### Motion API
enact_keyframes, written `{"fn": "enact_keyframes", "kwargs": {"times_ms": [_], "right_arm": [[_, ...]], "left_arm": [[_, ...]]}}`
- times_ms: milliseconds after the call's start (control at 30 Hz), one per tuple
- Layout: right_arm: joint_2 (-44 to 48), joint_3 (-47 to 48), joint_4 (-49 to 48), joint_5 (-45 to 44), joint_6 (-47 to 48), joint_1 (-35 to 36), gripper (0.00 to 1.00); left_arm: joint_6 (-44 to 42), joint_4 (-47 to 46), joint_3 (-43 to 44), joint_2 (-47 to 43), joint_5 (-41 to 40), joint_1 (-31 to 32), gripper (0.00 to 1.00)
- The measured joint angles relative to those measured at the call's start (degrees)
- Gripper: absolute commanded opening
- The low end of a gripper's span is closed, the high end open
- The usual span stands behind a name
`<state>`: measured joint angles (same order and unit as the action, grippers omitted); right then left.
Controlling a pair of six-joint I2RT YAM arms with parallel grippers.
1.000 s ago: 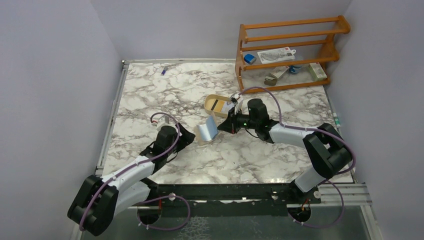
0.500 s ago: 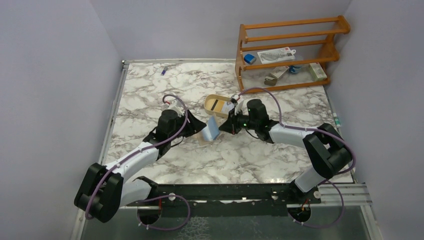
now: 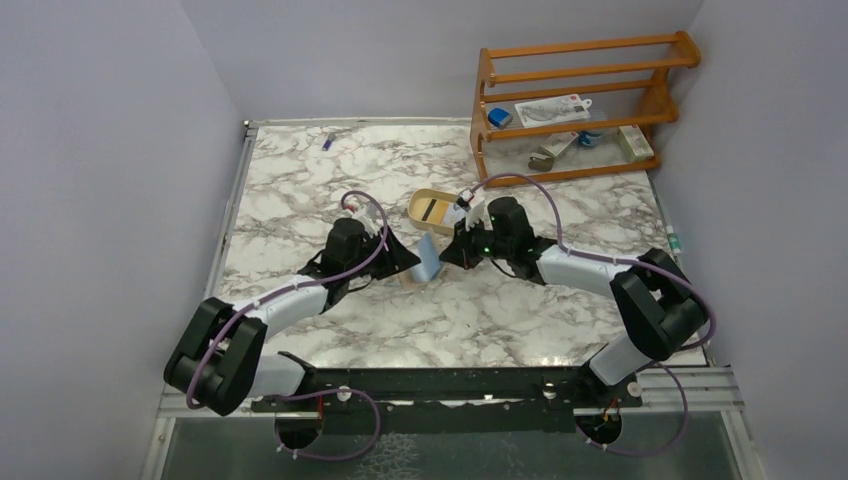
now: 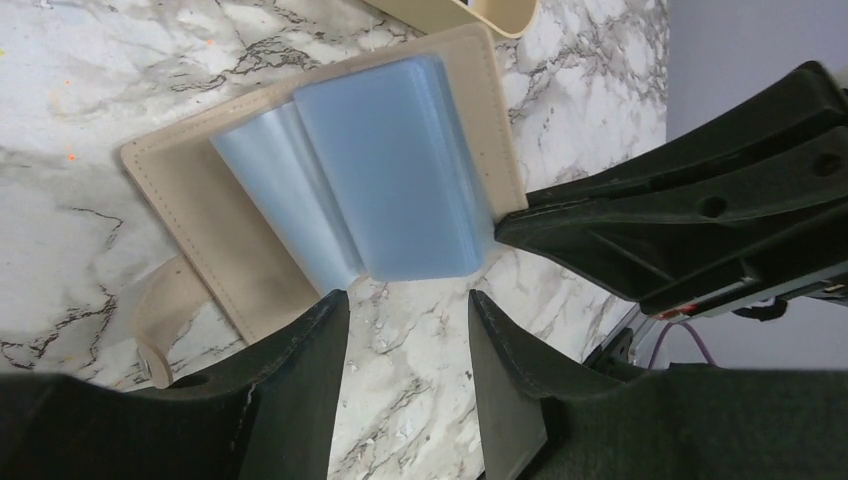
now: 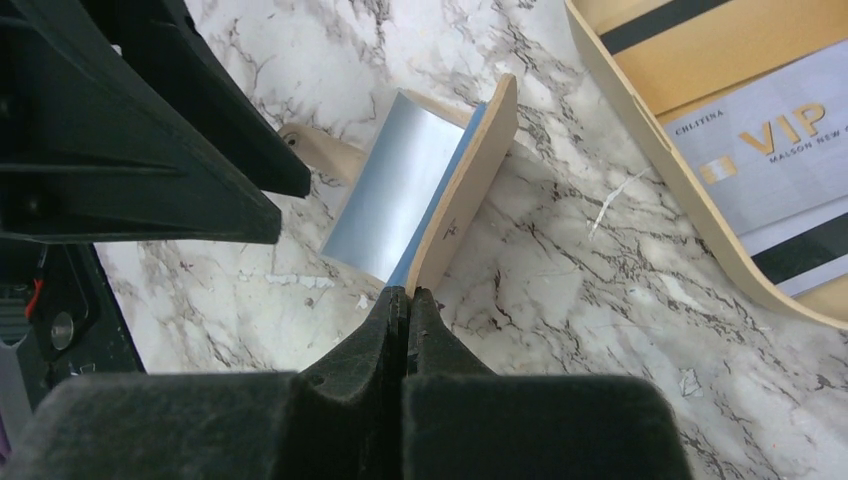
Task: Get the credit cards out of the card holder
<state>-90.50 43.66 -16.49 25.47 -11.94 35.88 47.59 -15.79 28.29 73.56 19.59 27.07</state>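
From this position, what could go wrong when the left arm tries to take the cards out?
1. The right gripper pinches only a thin edge of the card holder; a pull might slip it free.
2. The credit cards overlap, so the open left gripper may grab several at once, or the holder's flap too.
3. Both grippers sit very close together, so they might collide.

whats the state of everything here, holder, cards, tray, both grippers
card holder: open, one flap lifted off the table
credit cards: pale blue, inside the holder, not out
left gripper: open, fingertips just short of the cards' edge
right gripper: shut on the holder's lifted flap
tray: upright, holds a VIP card lying flat
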Motion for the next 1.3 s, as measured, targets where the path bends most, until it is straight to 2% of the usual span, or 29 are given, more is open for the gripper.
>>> {"fn": "enact_keyframes", "kwargs": {"times_ms": [200,367,800,1300], "right_arm": [[0.5,2.6,3.0,-1.7,1.6,1.2,0.01],[1.7,3.0,4.9,-2.8,2.1,1.4,0.01],[3.0,3.1,6.4,-3.6,2.5,1.4,0.01],[2.8,3.1,5.9,-3.1,1.5,1.4,0.01]], "left_arm": [[0.0,0.0,0.1,1.2,0.1,0.0,0.49],[-0.1,0.0,0.3,1.5,0.0,0.0,0.44],[0.1,-0.2,0.3,2.1,-1.2,0.0,0.44],[1.0,-4.6,0.3,10.8,-3.3,0.0,0.40]]}}
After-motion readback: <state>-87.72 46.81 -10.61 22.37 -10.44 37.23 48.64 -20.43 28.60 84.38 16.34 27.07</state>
